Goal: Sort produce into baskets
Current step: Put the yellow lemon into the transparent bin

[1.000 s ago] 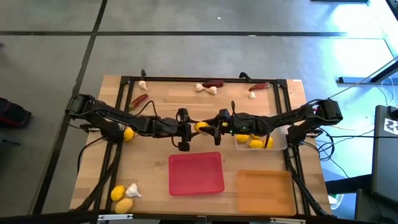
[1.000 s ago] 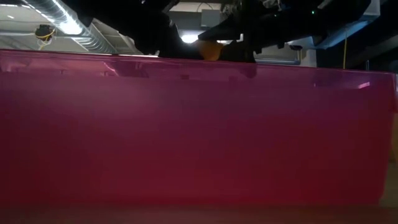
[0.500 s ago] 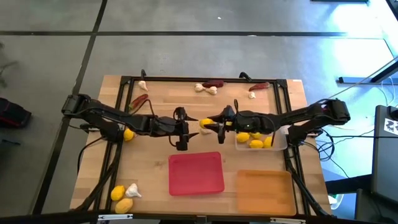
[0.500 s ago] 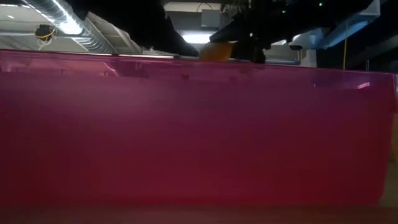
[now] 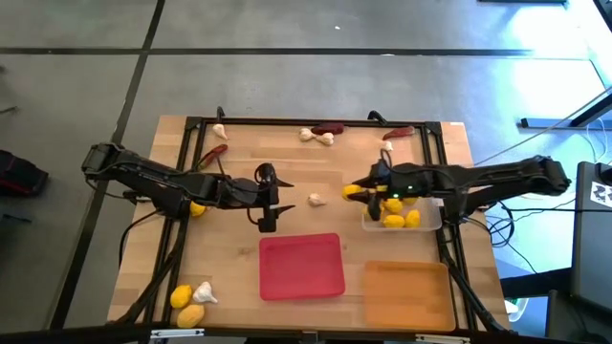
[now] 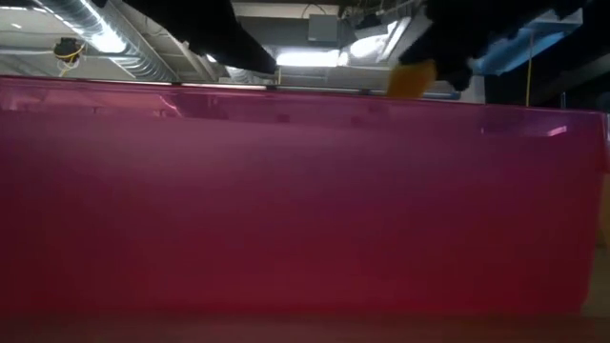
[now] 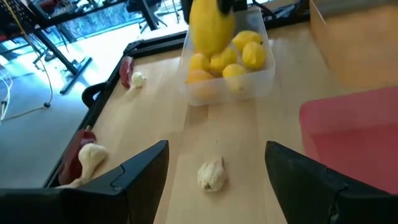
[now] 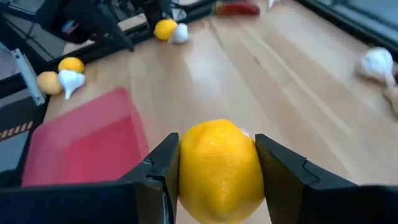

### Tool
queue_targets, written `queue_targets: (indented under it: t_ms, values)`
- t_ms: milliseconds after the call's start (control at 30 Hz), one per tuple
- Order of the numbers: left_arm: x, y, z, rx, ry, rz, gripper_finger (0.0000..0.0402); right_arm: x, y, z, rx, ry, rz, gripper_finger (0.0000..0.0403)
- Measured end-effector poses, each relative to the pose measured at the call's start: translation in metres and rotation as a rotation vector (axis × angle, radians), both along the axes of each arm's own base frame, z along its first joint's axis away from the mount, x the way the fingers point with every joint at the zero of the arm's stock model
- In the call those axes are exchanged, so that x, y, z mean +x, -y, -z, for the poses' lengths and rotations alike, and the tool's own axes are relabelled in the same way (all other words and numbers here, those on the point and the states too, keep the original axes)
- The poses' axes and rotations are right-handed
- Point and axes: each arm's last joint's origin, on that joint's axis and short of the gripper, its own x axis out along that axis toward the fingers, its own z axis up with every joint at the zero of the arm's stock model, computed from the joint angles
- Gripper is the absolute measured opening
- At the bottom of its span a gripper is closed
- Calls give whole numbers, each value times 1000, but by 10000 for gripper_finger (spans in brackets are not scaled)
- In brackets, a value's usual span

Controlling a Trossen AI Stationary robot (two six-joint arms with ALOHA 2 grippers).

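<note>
Fingers of the right gripper (image 8: 214,171) clamp a lemon (image 8: 217,167) from both sides; in the high view the right gripper (image 5: 359,192) holds that lemon (image 5: 352,192) just beside the clear tray's (image 5: 432,225) near-centre edge, above the wood. Left gripper (image 5: 269,199) has its fingers (image 7: 140,168) spread wide, nothing between them, hovering over the table (image 5: 239,258) left of centre, just above the red tray (image 5: 301,266). A garlic bulb (image 5: 315,200) lies on the wood between the two grippers; the left wrist view shows it (image 7: 211,174) lying loose ahead of the open fingers.

Clear tray holds several lemons (image 5: 393,220); the left wrist view shows about five in it (image 7: 227,62), with the held lemon (image 7: 210,26) hanging in front. Red tray looks empty in the high view. Orange tray (image 5: 406,293) sits right of it, at the front right corner.

Loose produce: one lemon (image 5: 197,206) under the left arm, a lemon, a potato plus a garlic bulb (image 5: 205,293) at the front left corner, a chili (image 5: 213,154) back left, a garlic bulb (image 5: 220,131) at the back left edge, garlic bulbs (image 5: 316,137) and a chili (image 5: 330,127) at back centre, a chili (image 5: 398,132) and a garlic bulb (image 5: 387,145) back right.

Low view is mostly blocked by the red tray wall (image 6: 305,200); the held lemon (image 6: 415,79) shows above its rim.
</note>
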Motion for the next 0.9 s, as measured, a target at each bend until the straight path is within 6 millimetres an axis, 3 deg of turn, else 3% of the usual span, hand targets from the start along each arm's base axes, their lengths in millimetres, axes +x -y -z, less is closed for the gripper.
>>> queue_targets:
  t_ms: [167,333,467,633,900]
  values:
    - [1,0,1,0,-2,-3,262,-36,1,-9,47,-71,13,154]
    - [1,-1,1,0,-5,-3,263,-70,3,-4,136,-220,90,154]
    - [1,-1,1,0,-3,-4,263,-83,6,5,152,-348,220,154]
    - [1,0,0,-2,8,-3,263,-76,8,15,119,-430,313,154]
    - [1,0,0,-3,8,-4,263,-50,8,38,44,-561,369,154]
